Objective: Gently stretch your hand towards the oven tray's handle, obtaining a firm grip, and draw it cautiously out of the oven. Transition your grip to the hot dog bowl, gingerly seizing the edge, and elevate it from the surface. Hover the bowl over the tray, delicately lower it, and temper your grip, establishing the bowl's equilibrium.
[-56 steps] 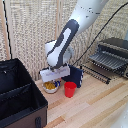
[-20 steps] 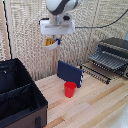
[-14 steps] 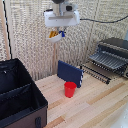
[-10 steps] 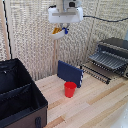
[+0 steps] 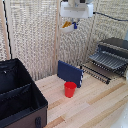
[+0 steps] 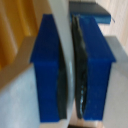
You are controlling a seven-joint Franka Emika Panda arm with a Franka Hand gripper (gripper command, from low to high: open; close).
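Note:
High above the table in the exterior view, my gripper (image 5: 71, 21) is shut on the rim of the hot dog bowl (image 5: 67, 26), a small white bowl with yellow-orange pieces. In the wrist view the blue fingers (image 6: 47, 70) clamp the white bowl rim (image 6: 63, 35) between them. The oven (image 5: 116, 49) stands at the exterior view's right. Its tray (image 5: 101, 63), a dark wire rack, is drawn out in front of it with the handle (image 5: 94, 73) along the front edge. The bowl hangs well above the rack and toward the exterior view's left of it.
A blue upright box (image 5: 69, 73) stands mid-table with a red cup (image 5: 70, 89) in front of it. A big black case (image 5: 17, 97) fills the exterior view's lower left. A woven screen backs the table. Cables run behind the oven.
The gripper lifted the bowl from the table beside the red cup. Over the last second it has carried the bowl toward the exterior view's right and higher up.

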